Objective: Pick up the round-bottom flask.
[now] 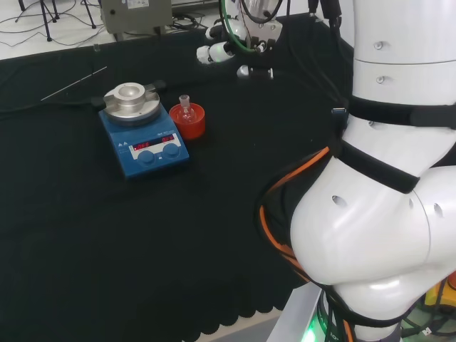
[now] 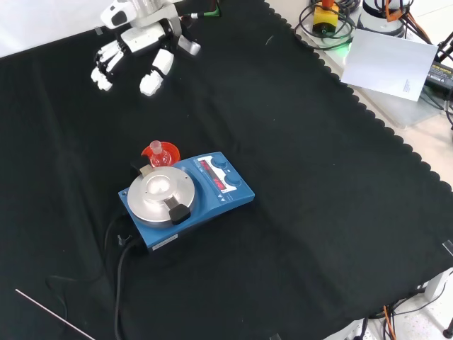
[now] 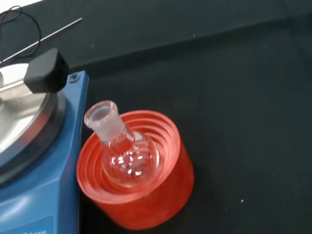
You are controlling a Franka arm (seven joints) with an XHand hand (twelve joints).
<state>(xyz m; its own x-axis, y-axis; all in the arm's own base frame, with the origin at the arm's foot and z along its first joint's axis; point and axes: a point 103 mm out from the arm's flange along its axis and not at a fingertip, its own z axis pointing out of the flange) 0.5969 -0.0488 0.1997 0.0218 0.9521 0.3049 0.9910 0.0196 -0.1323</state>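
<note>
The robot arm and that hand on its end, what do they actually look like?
The arm is built of big, rounded, glossy white links with black bands at the joints. Orange and black cables loop beside it. The hand is white with black sections, shaped like a person's, with chunky white fingertips.

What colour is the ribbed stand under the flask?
Red, the ribbed ring stand; clearest in the wrist view.

Head view over the arm, front view opposite, wrist view close; shared: red stand [image 1: 188,121] beside stirrer [image 2: 185,200].
</note>
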